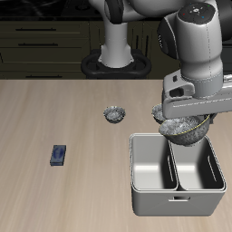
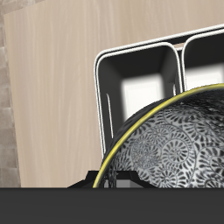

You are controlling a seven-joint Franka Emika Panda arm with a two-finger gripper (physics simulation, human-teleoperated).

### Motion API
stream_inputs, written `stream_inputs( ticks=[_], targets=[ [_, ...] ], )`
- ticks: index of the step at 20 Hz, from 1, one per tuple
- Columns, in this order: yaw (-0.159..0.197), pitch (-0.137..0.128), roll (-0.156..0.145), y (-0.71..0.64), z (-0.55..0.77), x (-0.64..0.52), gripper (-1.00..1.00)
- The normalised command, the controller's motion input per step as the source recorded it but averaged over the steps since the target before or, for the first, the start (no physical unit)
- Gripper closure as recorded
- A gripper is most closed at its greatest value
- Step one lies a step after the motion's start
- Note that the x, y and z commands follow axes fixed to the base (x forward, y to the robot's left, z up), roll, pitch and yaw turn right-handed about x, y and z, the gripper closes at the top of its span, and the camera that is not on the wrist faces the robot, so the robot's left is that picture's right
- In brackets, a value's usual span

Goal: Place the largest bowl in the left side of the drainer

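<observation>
Fingers (image 1: 186,127) grip the largest bowl (image 1: 184,130) above the drainer (image 1: 138,181); no writing is readable.

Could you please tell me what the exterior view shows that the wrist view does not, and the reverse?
Only the exterior view shows the robot arm, a smaller speckled bowl, a small blue object and the drainer's front handle. Only the wrist view shows the largest bowl's yellow rim and speckled pattern close up. Both show that bowl held above the drainer, plus the wooden table.
</observation>
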Motion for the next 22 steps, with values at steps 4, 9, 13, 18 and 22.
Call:
stream_inputs(
  ticks=[4,9,13,18,22],
  targets=[
    [0.012,0.011,-0.005,-0.06,-0.10,0.05,1.00],
    [0.011,0.022,0.008,0.06,-0.13,-0.01,1.00],
    [0.020,0.012,0.023,0.10,-0.07,-0.03,1.00],
    [0.012,0.008,0.019,0.10,-0.01,-0.05,1.00],
    [0.001,0.013,0.014,0.10,-0.05,-0.01,1.00]
  ],
)
